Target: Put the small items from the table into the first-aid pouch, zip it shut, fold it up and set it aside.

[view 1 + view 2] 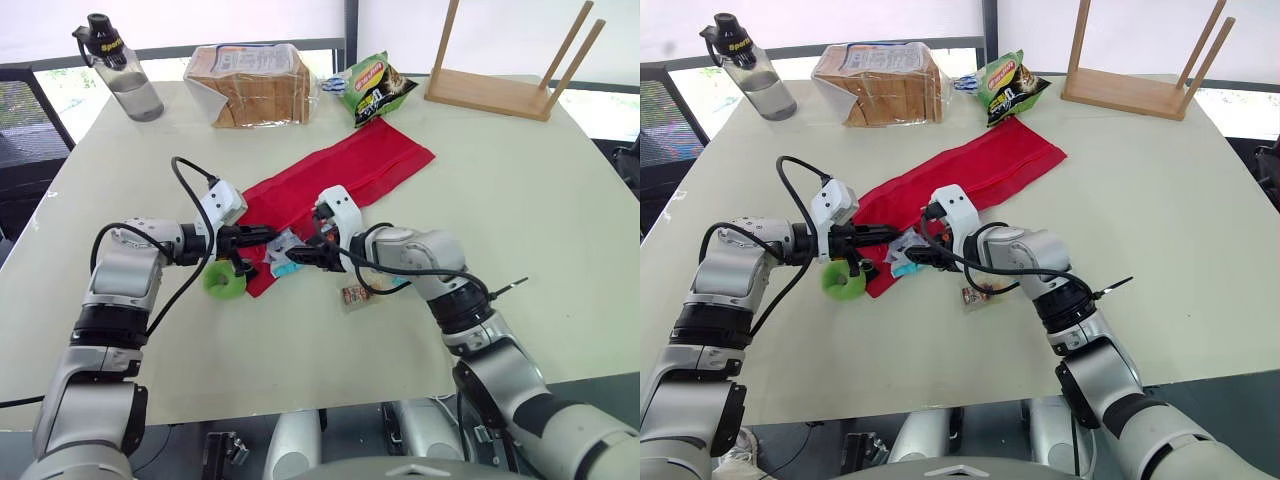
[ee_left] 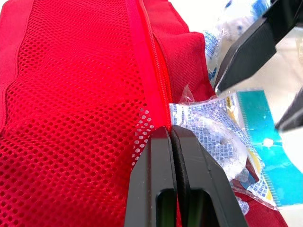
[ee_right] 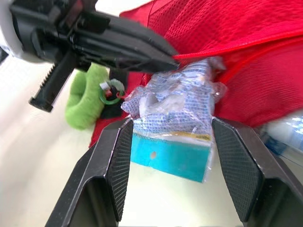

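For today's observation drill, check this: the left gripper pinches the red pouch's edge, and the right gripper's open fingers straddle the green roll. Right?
Not quite. The right wrist view shows the right gripper, fingers open, straddling the blue-and-white packet, not the green roll, which lies beside the pouch. The left gripper does pinch the red pouch at its edge.

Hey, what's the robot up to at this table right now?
The robot is packing a red pouch. Its left claw is shut on the edge of the pouch's opening. Its right claw is open on either side of a clear packet with blue-and-white contents, right at that opening. A green roll and another small packet lie on the table outside the pouch, which is not zipped.
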